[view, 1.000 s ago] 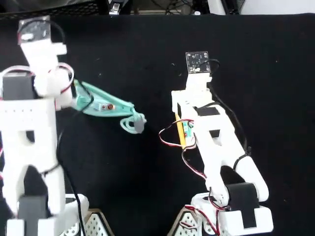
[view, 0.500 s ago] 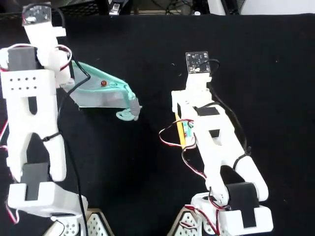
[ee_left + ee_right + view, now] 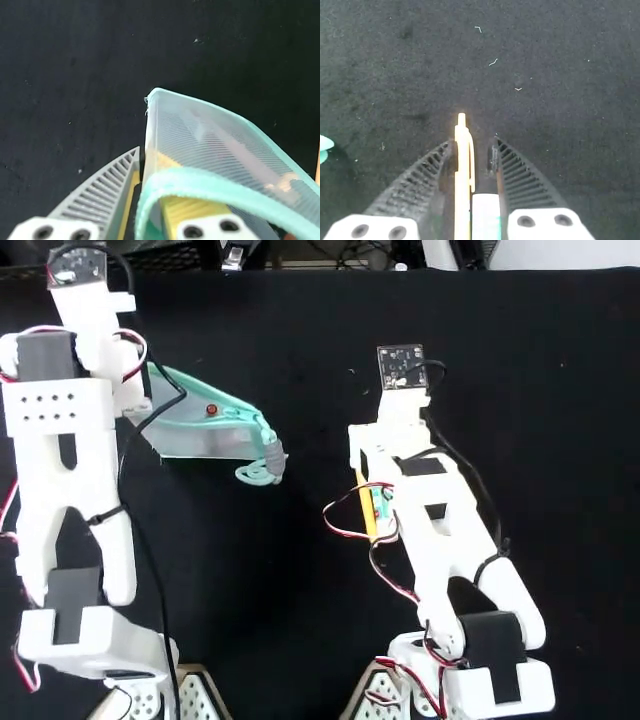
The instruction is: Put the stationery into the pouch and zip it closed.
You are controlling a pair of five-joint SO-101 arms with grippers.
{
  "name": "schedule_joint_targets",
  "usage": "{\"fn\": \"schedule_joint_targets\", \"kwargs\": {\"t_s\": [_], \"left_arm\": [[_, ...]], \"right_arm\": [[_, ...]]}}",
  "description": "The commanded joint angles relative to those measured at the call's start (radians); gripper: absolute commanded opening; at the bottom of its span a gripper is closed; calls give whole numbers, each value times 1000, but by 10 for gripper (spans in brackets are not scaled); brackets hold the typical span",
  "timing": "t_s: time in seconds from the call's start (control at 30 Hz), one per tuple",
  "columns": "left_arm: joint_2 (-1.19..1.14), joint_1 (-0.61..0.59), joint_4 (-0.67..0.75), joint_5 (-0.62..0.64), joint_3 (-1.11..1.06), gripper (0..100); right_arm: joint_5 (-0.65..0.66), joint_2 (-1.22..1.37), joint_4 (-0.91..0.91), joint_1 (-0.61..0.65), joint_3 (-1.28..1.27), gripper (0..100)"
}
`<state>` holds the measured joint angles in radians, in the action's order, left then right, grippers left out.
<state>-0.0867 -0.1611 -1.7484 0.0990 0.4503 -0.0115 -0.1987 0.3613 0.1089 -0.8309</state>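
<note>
My left gripper (image 3: 150, 167) pinches the pouch (image 3: 210, 145), my right gripper (image 3: 472, 147) pinches the yellow pen (image 3: 462, 155), so next I must slide the pen toward ten o'clock into the pouch.

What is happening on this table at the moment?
The left arm holds the teal mesh pouch by one end in its jaws, over the black table. The right arm, apart from it, has its jaws shut on a yellow pen. The pen is not yet in the pouch, so the packing and zipping are not yet done.
</note>
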Motion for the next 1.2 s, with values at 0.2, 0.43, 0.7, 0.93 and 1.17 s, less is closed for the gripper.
{"fn": "schedule_joint_targets", "kwargs": {"t_s": [0.2, 0.43, 0.7, 0.93, 1.17], "left_arm": [[5, 8, 75, -6, -145, 30], [6, 5, 71, -8, -165, 30], [6, 8, 69, -3, -165, 30], [8, 1, 77, -6, -249, 30], [14, -1, 78, -6, -282, 30]], "right_arm": [[0, -27, 34, -14, 62, 110], [5, 45, 242, 15, 234, 136], [144, 404, 311, 14, 538, 156], [150, 650, 382, 29, 766, 149], [152, 702, 506, 71, 858, 148]]}}
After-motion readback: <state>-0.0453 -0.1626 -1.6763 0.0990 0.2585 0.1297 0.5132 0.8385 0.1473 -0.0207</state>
